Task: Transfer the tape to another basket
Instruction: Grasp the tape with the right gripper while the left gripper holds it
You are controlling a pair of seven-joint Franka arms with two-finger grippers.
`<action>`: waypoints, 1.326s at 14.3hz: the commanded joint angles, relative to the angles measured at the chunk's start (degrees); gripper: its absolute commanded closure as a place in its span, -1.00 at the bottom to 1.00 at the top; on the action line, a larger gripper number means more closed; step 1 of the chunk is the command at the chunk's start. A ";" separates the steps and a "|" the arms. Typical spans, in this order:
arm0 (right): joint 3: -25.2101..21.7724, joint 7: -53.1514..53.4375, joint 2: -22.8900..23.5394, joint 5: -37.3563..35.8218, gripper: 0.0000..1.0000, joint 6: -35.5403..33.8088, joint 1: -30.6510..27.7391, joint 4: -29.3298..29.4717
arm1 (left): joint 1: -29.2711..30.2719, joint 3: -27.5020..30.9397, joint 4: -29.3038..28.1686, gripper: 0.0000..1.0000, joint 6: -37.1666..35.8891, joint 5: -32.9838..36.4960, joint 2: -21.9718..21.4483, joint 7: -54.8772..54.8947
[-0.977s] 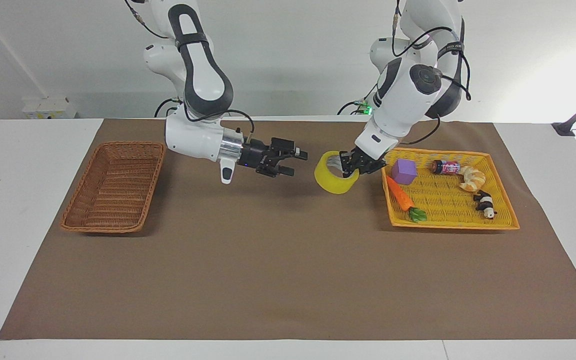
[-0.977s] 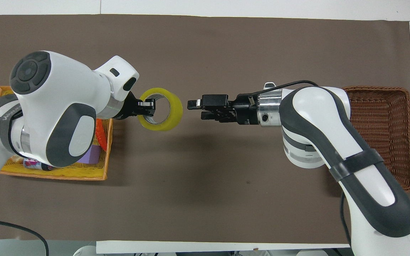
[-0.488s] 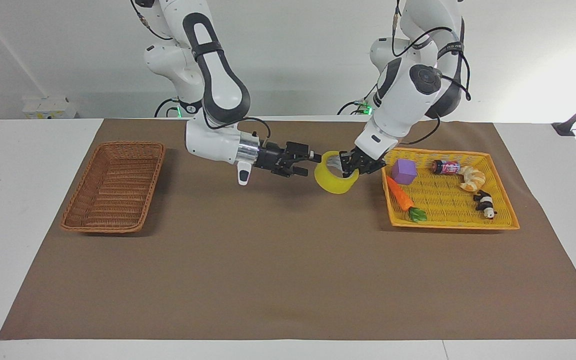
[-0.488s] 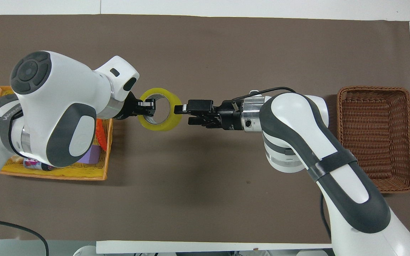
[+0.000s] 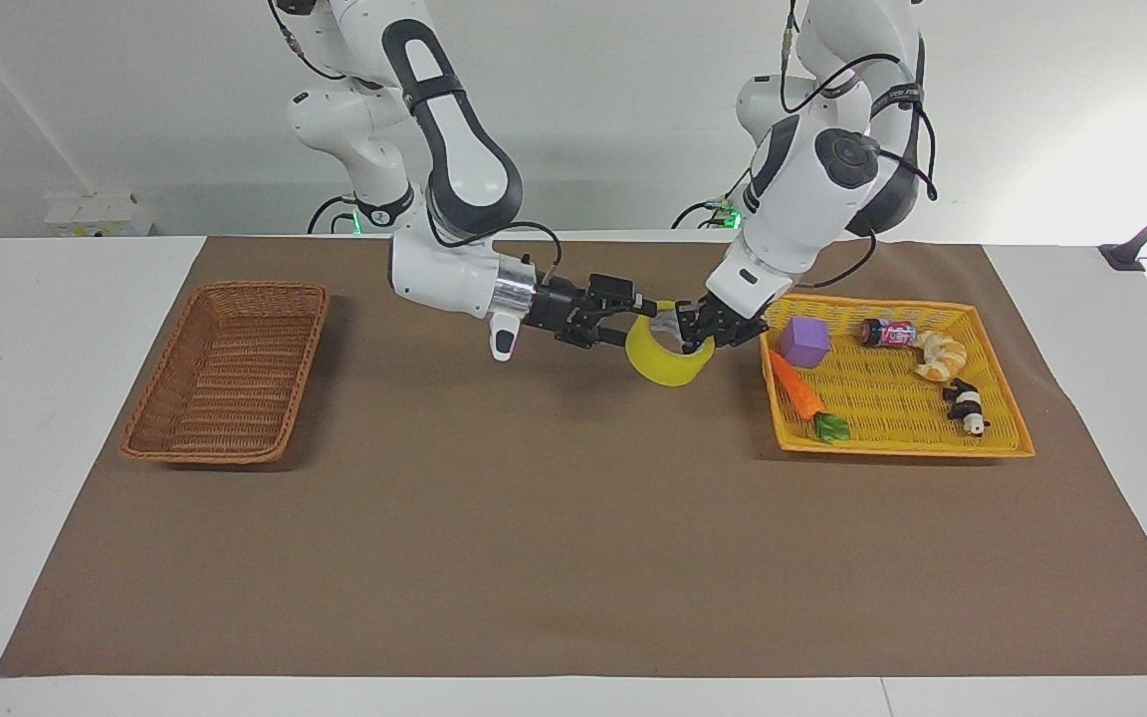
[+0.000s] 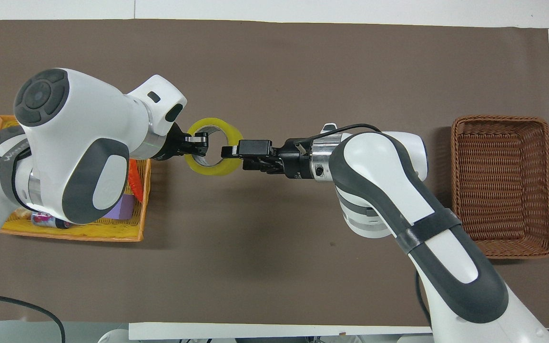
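The tape, a yellow ring, hangs above the brown mat just beside the yellow basket's edge. My left gripper is shut on the ring's wall at the left arm's end. My right gripper is level with the tape and open. Its fingers straddle the ring's wall at the right arm's end, one reaching over the hole. The brown wicker basket stands empty at the right arm's end of the table.
A yellow-orange mesh basket at the left arm's end holds a purple cube, a carrot, a small bottle, a croissant and a black-and-white toy.
My right gripper has travelled from the middle of the mat toward the tape and now has its open fingers around the ring's wall. The left gripper and the tape have stayed put.
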 commanded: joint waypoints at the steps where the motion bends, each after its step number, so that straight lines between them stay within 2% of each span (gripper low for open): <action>1: -0.03 -1.89 0.82 0.54 -0.90 0.72 0.03 1.17 | -1.05 0.86 0.92 1.00 -0.18 -0.80 0.19 -0.79; 15: -0.03 -1.89 1.61 0.72 -0.70 4.15 0.56 2.84 | -1.05 0.86 0.83 1.00 -0.18 -0.80 0.19 -0.79; 16: -0.03 -1.89 1.61 0.72 -0.62 4.06 0.56 2.84 | -0.96 0.86 0.83 1.00 -0.27 -0.80 0.10 -0.79; 18: -0.03 -1.98 1.61 0.72 -0.29 3.97 0.56 2.84 | -0.96 0.86 0.83 1.00 -0.27 -0.80 0.10 -0.79; 19: -0.03 -1.98 1.61 0.72 0.11 3.54 0.47 2.93 | -0.96 0.86 0.83 1.00 -0.27 -0.80 0.10 -0.79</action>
